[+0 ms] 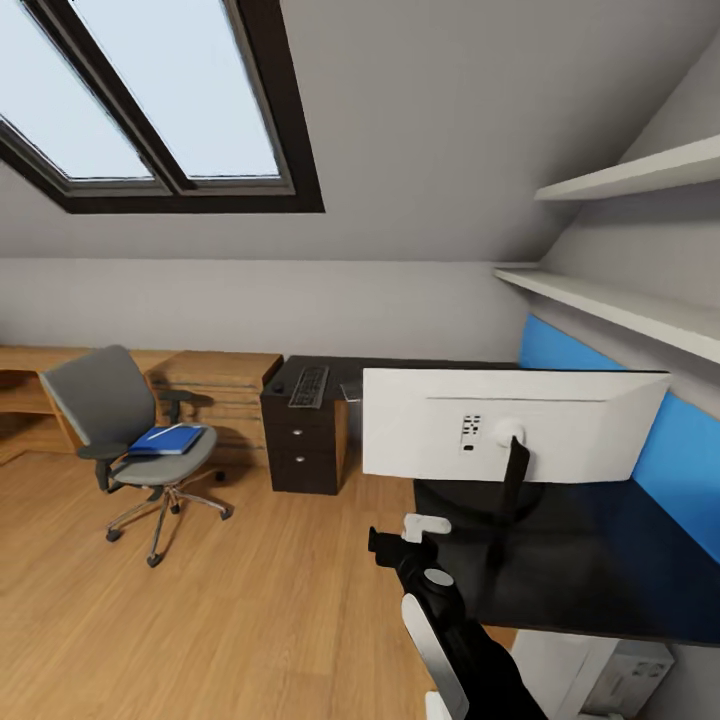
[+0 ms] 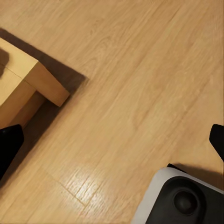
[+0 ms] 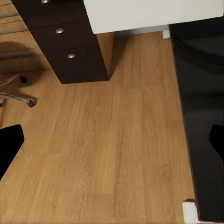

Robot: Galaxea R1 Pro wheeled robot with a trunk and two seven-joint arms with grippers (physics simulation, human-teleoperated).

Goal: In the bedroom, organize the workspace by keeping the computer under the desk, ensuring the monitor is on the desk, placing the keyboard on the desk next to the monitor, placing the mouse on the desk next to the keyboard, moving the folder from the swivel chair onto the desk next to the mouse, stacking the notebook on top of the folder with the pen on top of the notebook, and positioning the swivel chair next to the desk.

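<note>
Robot's right arm [image 1: 450, 620] nearest; gripper [image 3: 112, 140] fingers spread wide, holding nothing. Blue folder [image 1: 168, 439] lies on swivel chair [image 1: 125, 430] seat: prob. light, thin, slippery; pinch an overhanging edge.

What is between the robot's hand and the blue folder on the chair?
Nothing visible blocks the way. The blue folder lies on the swivel chair's seat, and bare wooden floor stretches from there to the right gripper. The monitor and black desk stand off to the other side.
</note>
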